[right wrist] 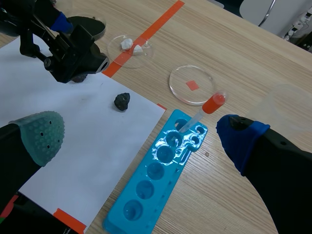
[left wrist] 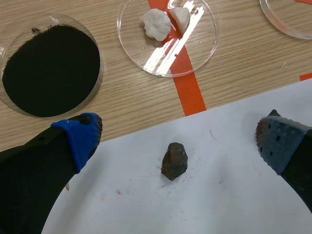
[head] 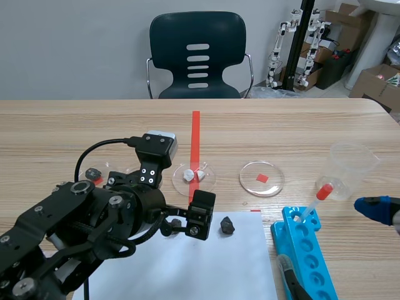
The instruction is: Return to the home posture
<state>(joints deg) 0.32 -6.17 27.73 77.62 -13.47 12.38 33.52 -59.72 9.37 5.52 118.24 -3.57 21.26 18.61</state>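
The left gripper (left wrist: pixel 178 139) hangs low over the paper (head: pixel 187 269), left of the table's middle. Its fingers (left wrist: pixel 80 136) are spread wide and hold nothing, with a small rock (left wrist: pixel 174 160) lying on the sheet between them. A second rock (head: pixel 227 225) sits just right of the right-hand finger. If this arm pulls back toward the near left without lifting first, a pad could probably sweep the first rock across the sheet or drag the paper itself. The powder dish (left wrist: pixel 51 68) and the dish of white lumps (left wrist: pixel 168 36) lie just beyond the paper's far edge, and a wide swing could clip them. The right gripper (right wrist: pixel 141 132) is also wide open and empty, at the scene's right edge above the blue tray (head: pixel 306 250). The pipette (head: pixel 315 200) leans in the tray's far end, and the cup (head: pixel 351 169) stands close by, so a careless withdrawal there could tip either one. The left gripper points down and toward the far side, and its arm's long axis runs from the near left up to the middle. One of the right gripper's two visible fingertips points left in the scene view, and the rest of that arm is out of sight.
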